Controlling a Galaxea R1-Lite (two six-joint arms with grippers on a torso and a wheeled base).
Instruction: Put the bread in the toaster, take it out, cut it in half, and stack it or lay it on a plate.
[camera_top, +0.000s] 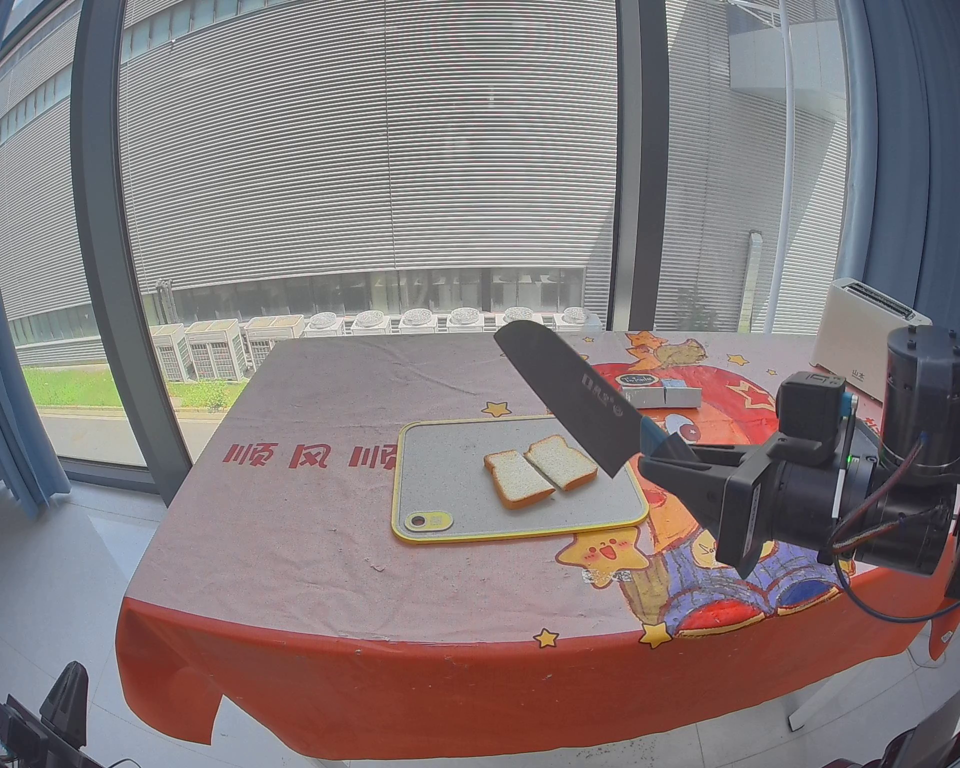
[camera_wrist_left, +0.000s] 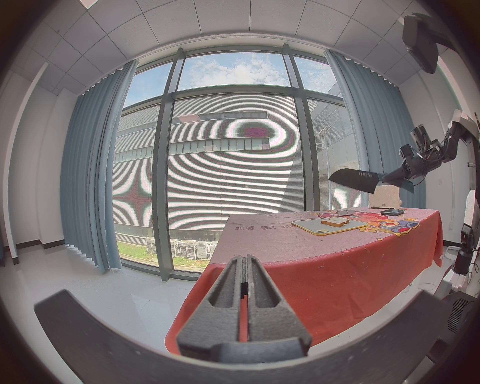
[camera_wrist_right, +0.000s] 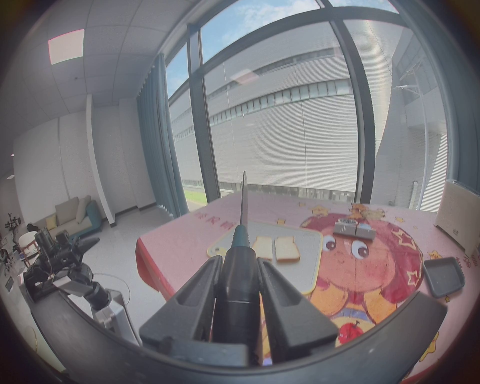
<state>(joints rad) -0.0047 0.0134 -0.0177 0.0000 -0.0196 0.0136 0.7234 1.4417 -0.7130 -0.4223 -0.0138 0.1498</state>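
Two half slices of bread (camera_top: 518, 477) (camera_top: 562, 462) lie side by side, a narrow gap between them, on a grey cutting board with a yellow rim (camera_top: 450, 480). My right gripper (camera_top: 665, 455) is shut on the handle of a black knife (camera_top: 575, 395). The knife hangs in the air above the board's right end, its blade pointing up and to the far left. The right wrist view looks along the blade (camera_wrist_right: 244, 200) toward the bread (camera_wrist_right: 275, 248). My left gripper (camera_wrist_left: 244, 310) is shut on nothing, low and well off the table's left side.
A white toaster (camera_top: 860, 335) stands at the table's far right edge. A small dark square tray (camera_wrist_right: 444, 276) lies near it, and a grey block (camera_top: 660, 392) sits beyond the board. The pink cloth (camera_top: 300, 560) left of and in front of the board is bare.
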